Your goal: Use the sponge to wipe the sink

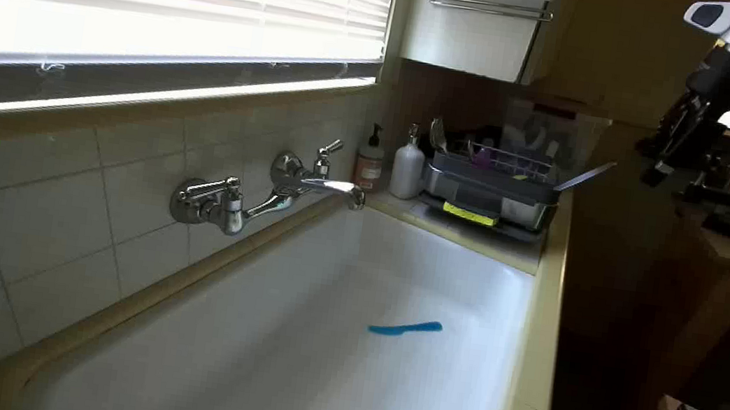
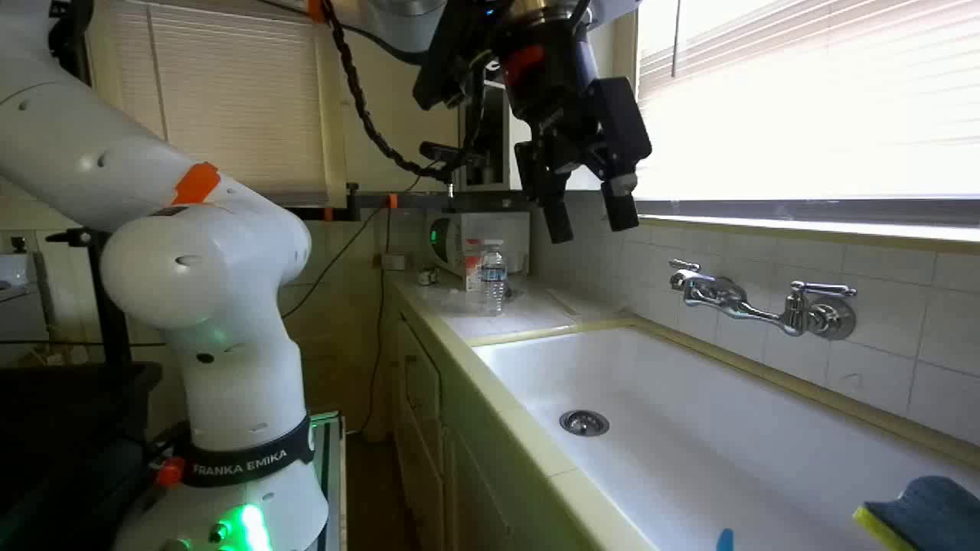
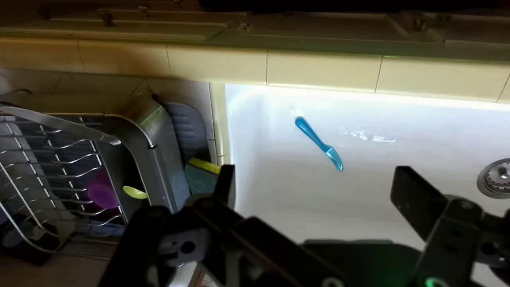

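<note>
The sponge (image 1: pixel 471 215), a yellow and dark green block, rests against the front of the dish rack, on the ledge at the end of the sink. In an exterior view only part of the sponge (image 2: pixel 930 513) enters the lower right corner. The long white sink (image 1: pixel 287 364) has a chrome faucet (image 1: pixel 325 187) on the wall beside it. High above the basin hangs my gripper (image 2: pixel 591 220), pointing down, its fingers wide apart and nothing between them. In the wrist view, the left finger (image 3: pixel 227 183) partly covers the sponge (image 3: pixel 201 177), which lies well below it.
A blue plastic knife (image 3: pixel 314 136) lies on the sink floor, away from the drain (image 2: pixel 584 422). The dish rack (image 1: pixel 491 186) holds utensils, one jutting outward. Two pump bottles, one white (image 1: pixel 407 168), stand near the faucet. A water bottle (image 2: pixel 494 282) is on the far counter.
</note>
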You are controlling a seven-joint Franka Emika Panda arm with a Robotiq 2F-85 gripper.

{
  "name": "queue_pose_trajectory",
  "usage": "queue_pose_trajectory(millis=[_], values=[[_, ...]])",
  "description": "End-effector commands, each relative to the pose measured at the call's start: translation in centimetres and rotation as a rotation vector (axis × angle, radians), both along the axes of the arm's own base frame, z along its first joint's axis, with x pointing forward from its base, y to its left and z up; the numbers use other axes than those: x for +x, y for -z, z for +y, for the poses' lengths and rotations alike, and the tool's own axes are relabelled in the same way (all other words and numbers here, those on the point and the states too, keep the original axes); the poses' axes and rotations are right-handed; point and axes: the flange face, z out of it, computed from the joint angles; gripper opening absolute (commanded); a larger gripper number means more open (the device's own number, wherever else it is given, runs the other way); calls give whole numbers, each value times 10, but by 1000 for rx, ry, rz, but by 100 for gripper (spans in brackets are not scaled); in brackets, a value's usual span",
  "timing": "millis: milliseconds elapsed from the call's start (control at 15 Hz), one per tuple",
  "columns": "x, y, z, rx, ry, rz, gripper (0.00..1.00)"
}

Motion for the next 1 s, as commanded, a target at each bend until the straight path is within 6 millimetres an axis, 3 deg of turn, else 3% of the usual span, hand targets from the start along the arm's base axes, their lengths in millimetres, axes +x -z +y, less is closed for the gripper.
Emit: queue_pose_trajectory(millis=[0,733,933], values=[[0,-1,0,1,0,1,100],[0,-1,0,1,0,1,100],[13,-1,-15,-12,35,-16,100]])
